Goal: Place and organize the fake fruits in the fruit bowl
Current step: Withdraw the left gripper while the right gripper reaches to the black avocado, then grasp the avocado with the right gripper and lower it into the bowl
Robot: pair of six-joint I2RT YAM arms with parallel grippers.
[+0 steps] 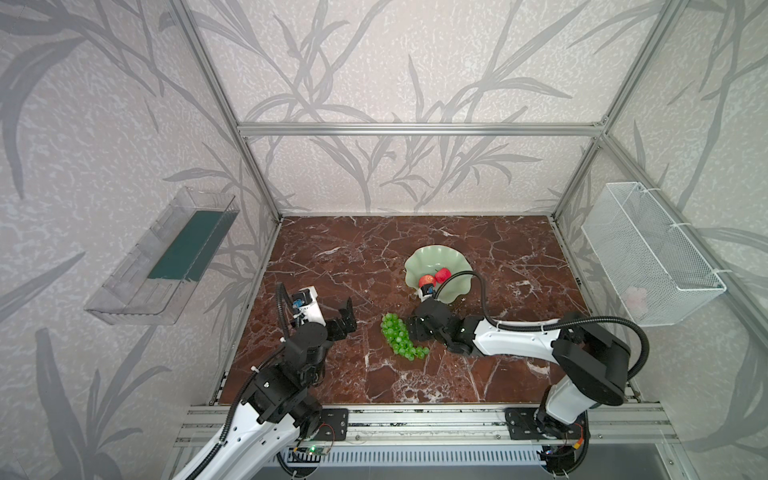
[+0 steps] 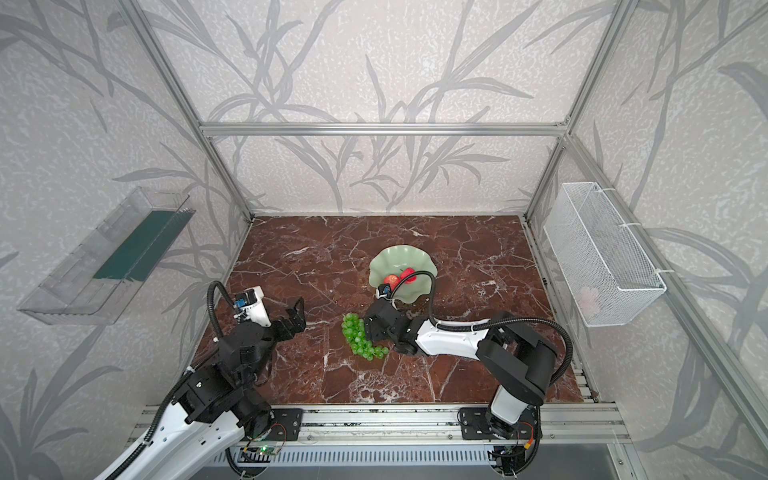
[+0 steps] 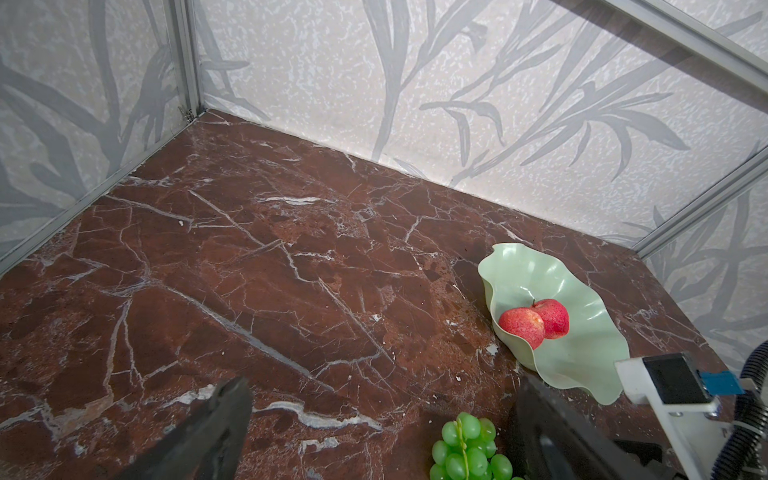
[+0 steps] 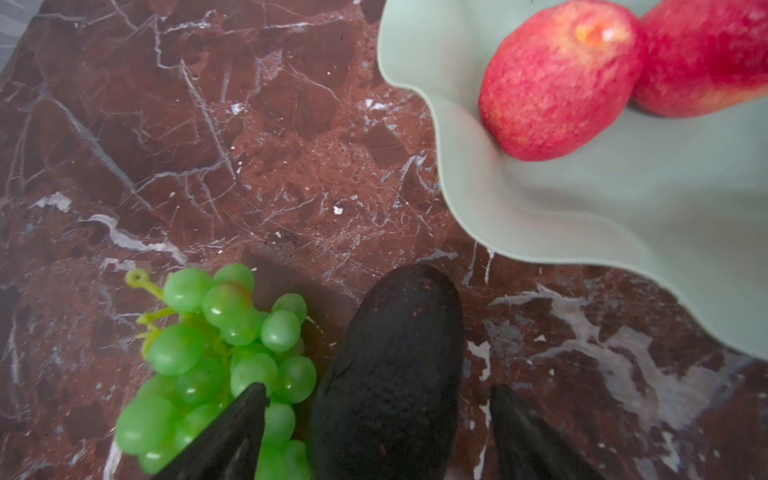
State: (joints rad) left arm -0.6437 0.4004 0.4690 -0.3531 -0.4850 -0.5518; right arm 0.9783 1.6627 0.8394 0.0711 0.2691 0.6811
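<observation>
On the table (image 1: 332, 257): we find the grapes (image 1: 401, 336) lying diagonally, stem at the far end, just short of the fruit bowl (image 1: 419, 255).
Grapes' look: glossy, pale green.
Avocado (image 4: 395, 353): blackish and pebbled, just beside the grapes, long axis pointing toward the bowl.
View difference: we see the avocado only in the right wrist view; in both top views the right claw (image 4: 378, 392) hides it.
Right claw: parted, fingers straddling the avocado, gaps visible on both sides.
Left claw (image 1: 347, 308): spread wide, empty.
Apples (image 3: 521, 326): two, red, touching, inside the bowl.
</observation>
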